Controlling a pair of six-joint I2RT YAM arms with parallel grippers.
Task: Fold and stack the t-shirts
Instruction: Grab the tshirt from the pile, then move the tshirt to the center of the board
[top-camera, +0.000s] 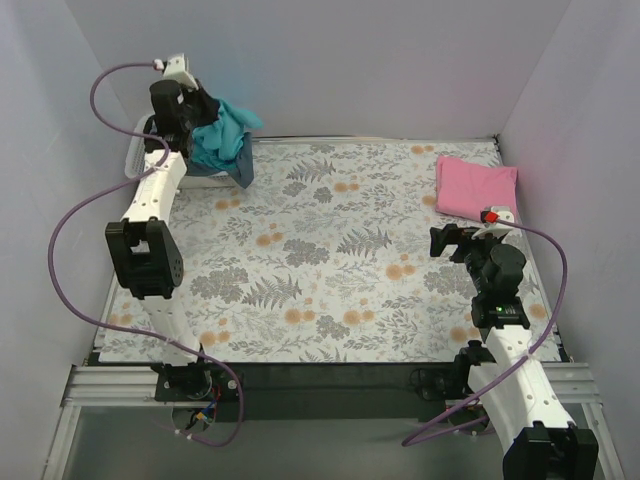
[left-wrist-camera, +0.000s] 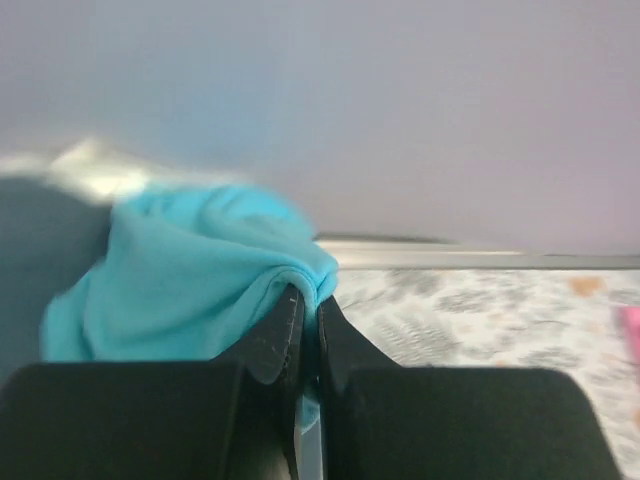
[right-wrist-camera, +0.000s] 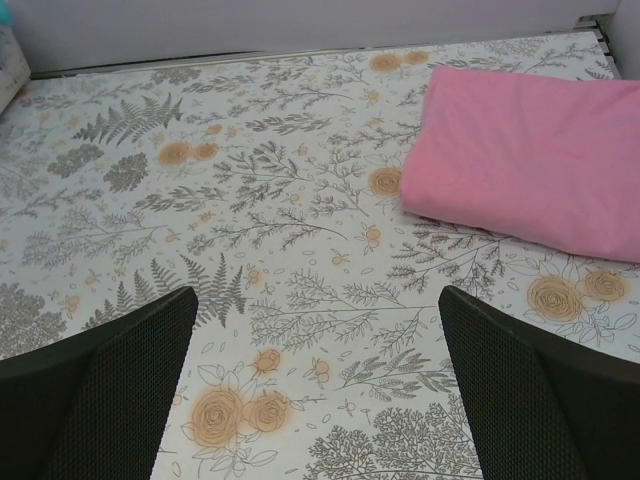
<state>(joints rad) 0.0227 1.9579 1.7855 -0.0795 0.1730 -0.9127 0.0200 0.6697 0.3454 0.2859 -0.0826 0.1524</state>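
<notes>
While the left gripper (left-wrist-camera: 310, 300) hung clamped on the teal tee (left-wrist-camera: 180, 280), high at the far-left corner, the right gripper (right-wrist-camera: 317, 296) gaped near the folded pink tee (right-wrist-camera: 530, 150) lying far right.

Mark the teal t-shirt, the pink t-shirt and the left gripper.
teal t-shirt (top-camera: 228, 135), top view, hanging bunched cloth.
pink t-shirt (top-camera: 477, 188), top view, middle of folded face.
left gripper (left-wrist-camera: 310, 300), left wrist view, between fingertips pinching teal cloth.

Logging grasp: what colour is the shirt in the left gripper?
Turquoise; the t-shirt shows best in left wrist view.
</notes>
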